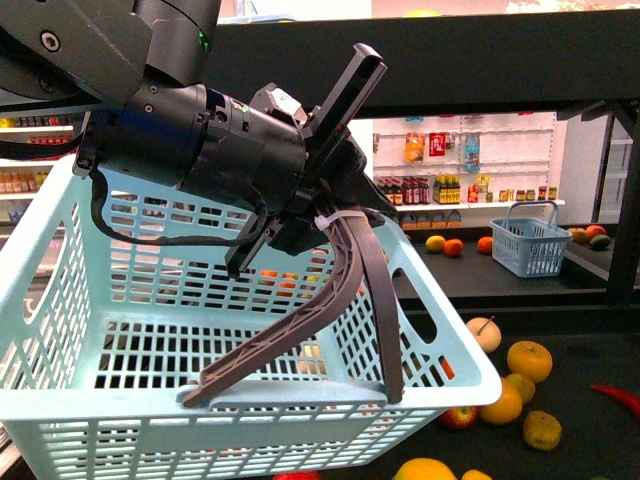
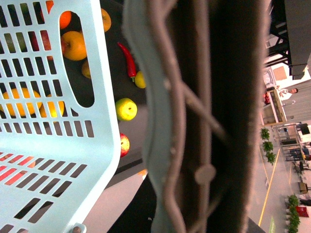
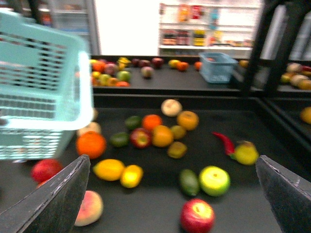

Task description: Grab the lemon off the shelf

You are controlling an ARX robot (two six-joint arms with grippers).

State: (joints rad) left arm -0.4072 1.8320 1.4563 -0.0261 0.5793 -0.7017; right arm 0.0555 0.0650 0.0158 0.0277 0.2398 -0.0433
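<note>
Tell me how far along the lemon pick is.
Done: the left pincer grips the tilted light blue basket by its dark brown handle; nothing shows inside. In hand: the right pincer hangs open above the shelf tray. Left: gripping the lemon, lying untouched among other fruit.

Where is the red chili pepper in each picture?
Front view: the red chili pepper lies at the far right edge, on the shelf.
Left wrist view: red chili pepper just outside the basket's wall, beside a small yellow fruit.
Right wrist view: red chili pepper beside a yellow-green fruit.
Shared landmark: the big pale blue basket.
</note>
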